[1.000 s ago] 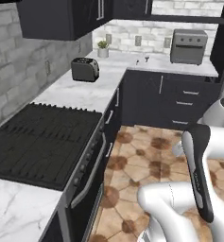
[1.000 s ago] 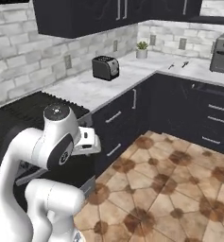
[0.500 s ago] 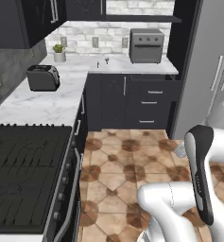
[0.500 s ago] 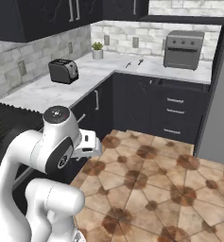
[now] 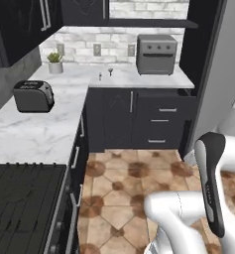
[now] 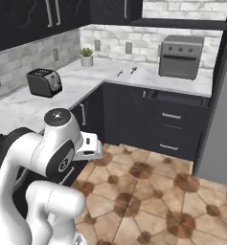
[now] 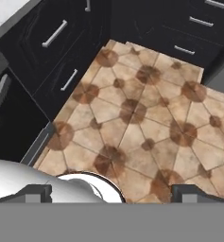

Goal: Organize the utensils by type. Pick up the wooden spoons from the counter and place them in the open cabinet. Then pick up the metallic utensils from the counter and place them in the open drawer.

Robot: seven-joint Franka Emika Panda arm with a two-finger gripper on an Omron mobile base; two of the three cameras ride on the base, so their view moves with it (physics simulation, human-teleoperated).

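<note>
Utensils [image 6: 127, 72] on bench [image 6: 96, 76], left of toaster oven [image 6: 181, 56].
I judge them light, stiff, slim; grip mid-handle. Fingers [image 7: 33, 193] spread wide, empty, over floor tiles [image 7: 142, 127].

This is a home kitchen. A white marble countertop [image 5: 34, 134] with grey lines runs along grey brick walls. On it sit a black toaster [image 5: 33, 95], a small green plant in a pot [image 5: 55, 63] and a grey toaster oven [image 5: 156, 54]. Black cabinets with silver handles [image 5: 158, 120] stand far ahead of the gripper [image 7: 111, 193], brown patterned floor tiles [image 7: 146, 123] lie under it, and a black stove top [image 5: 20, 208] sits off to one side.
</note>
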